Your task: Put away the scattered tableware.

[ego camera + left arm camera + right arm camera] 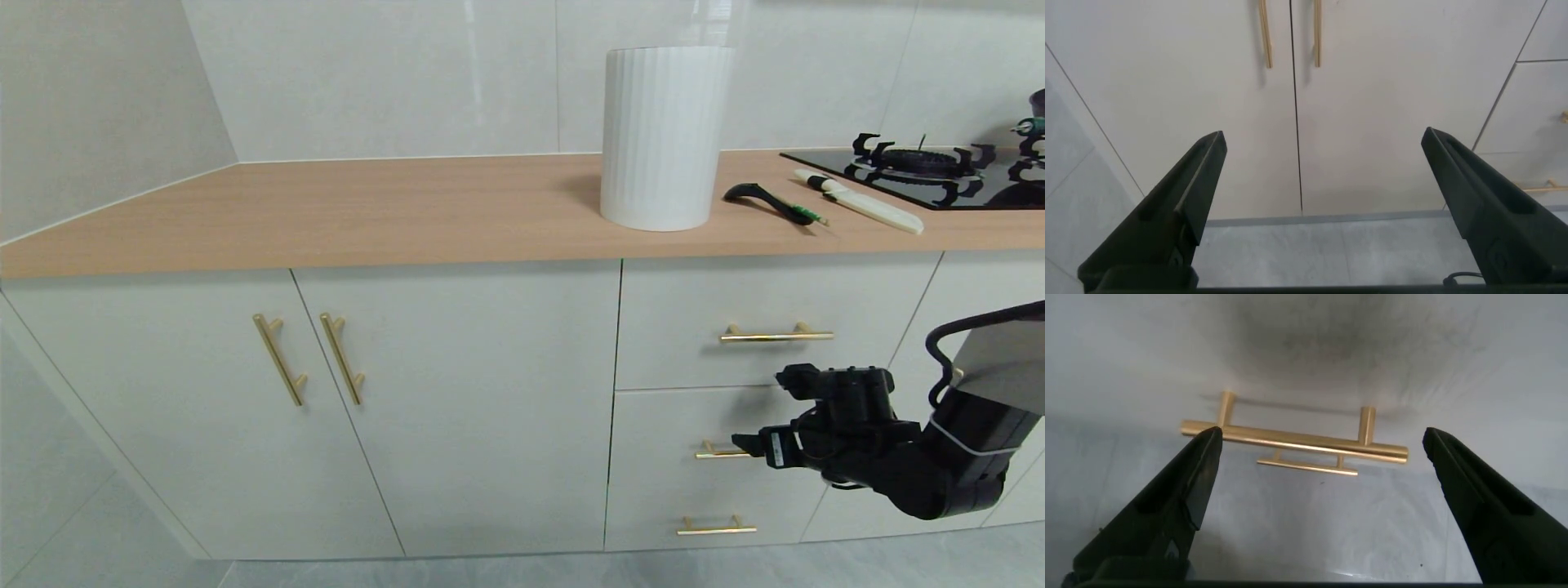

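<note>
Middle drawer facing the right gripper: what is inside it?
Its contents are hidden: the middle drawer is shut. Only its front and gold handle show, just ahead of the open right gripper.

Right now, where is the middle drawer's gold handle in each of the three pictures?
Head view: lower right, the middle drawer's handle is partly hidden behind the right claw.
Left wrist view: a gold tip at the picture's edge is probably its end; hard to tell.
Right wrist view: centre, framed by the claw's two open fingers.
Shared landmark: the bottom drawer's handle, just below it in the head and left wrist views.
</note>
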Controlling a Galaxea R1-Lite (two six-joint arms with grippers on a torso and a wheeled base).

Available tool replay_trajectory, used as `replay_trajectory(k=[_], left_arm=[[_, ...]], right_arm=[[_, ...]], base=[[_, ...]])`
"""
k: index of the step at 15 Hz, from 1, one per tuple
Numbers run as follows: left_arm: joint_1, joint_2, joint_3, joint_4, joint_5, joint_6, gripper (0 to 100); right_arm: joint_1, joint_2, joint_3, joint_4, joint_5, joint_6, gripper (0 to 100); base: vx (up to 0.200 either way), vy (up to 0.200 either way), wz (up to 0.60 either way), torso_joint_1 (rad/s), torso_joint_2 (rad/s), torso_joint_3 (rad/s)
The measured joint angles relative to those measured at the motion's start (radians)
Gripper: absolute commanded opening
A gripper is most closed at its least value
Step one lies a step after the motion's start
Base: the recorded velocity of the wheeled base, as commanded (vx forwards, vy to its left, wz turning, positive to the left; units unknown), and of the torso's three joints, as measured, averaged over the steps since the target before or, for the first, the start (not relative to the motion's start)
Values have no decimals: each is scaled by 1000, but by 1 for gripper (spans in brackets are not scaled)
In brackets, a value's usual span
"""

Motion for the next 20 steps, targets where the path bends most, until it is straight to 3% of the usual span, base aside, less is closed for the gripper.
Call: replay_trajectory(k=[3,5,20], left_arm=[[-1,0,0,0,0,-1,100],[0,0,0,0,0,0,100],[0,0,0,0,0,0,100]], right_arm=[[5,35,-28,-1,-25,-1,100],[21,79,-76,-1,-94,0,100],[29,199,-172,-36,-136,20,100]], base=[[0,0,0,0,0,0],[0,0,0,0,0,0],[0,0,0,0,0,0]])
